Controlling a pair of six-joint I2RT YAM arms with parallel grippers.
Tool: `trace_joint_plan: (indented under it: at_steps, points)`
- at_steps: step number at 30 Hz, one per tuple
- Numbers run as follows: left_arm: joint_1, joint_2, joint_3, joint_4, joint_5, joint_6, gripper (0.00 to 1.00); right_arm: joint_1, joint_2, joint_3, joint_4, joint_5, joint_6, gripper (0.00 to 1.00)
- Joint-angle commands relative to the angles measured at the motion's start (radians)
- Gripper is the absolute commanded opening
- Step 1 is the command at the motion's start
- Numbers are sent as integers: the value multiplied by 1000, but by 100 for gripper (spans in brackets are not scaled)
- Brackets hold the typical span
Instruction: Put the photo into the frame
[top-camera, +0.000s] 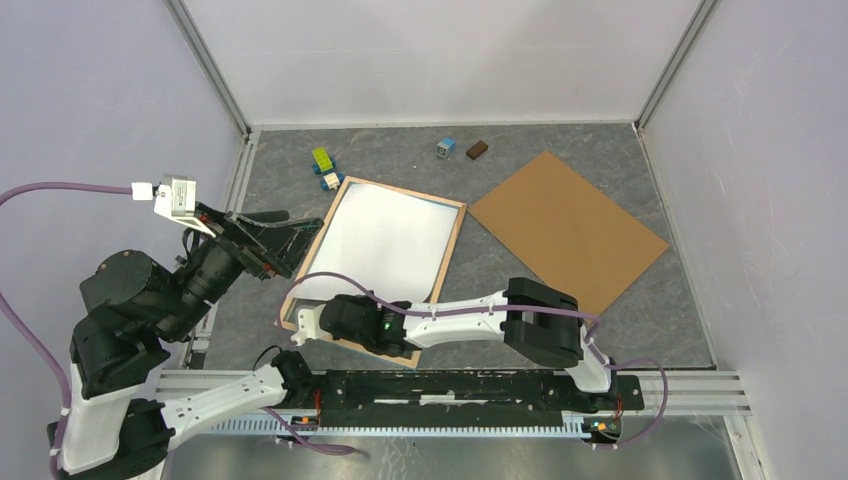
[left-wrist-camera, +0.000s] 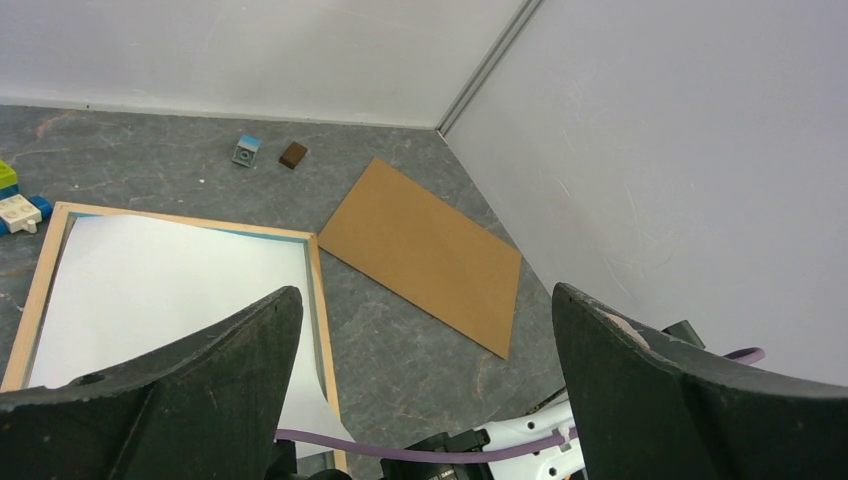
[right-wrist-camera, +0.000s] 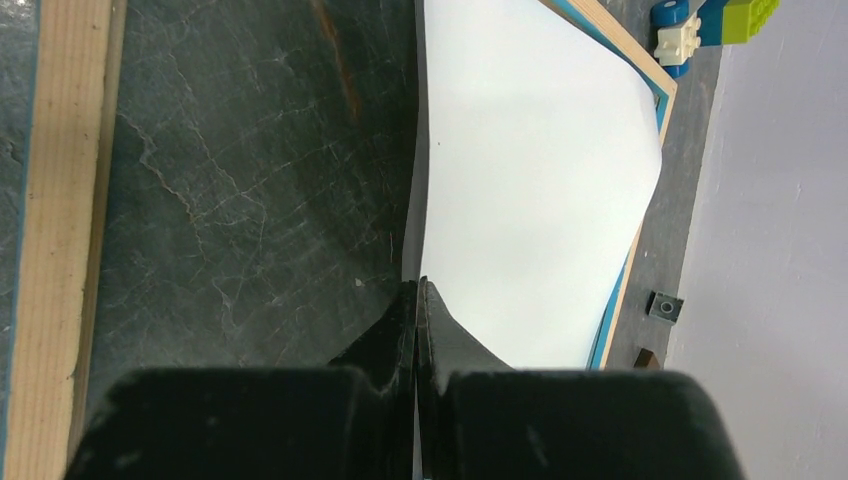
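The frame lies flat with its light wood side up. The photo rests in it, plain white back up. My right gripper is at the frame's near end, shut on the photo's near edge. In the right wrist view the gripper pinches the sheet, which is lifted and curves away; bare table shows beside it, inside the wood rail. My left gripper hovers open by the frame's left side. Its view shows nothing between the fingers, with the photo and frame below.
A plain brown backing board lies right of the frame. Green, blue and white toy bricks sit at the frame's far left corner. A small blue brick and a brown one lie near the back wall.
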Motion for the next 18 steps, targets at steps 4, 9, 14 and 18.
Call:
trace_joint_plan:
  at_steps: [4,9,14,18]
  points:
    - [-2,11,3,39,6,31,100,-14,-48,3,22,23,30,18]
    - [-2,2,-12,44,11,24,100,-20,-52,27,-13,18,71,43]
    - [-3,-9,-18,49,9,25,100,-30,-58,55,-55,-8,124,53]
    - [-2,-9,-16,55,16,28,100,-38,-71,63,-64,-56,175,54]
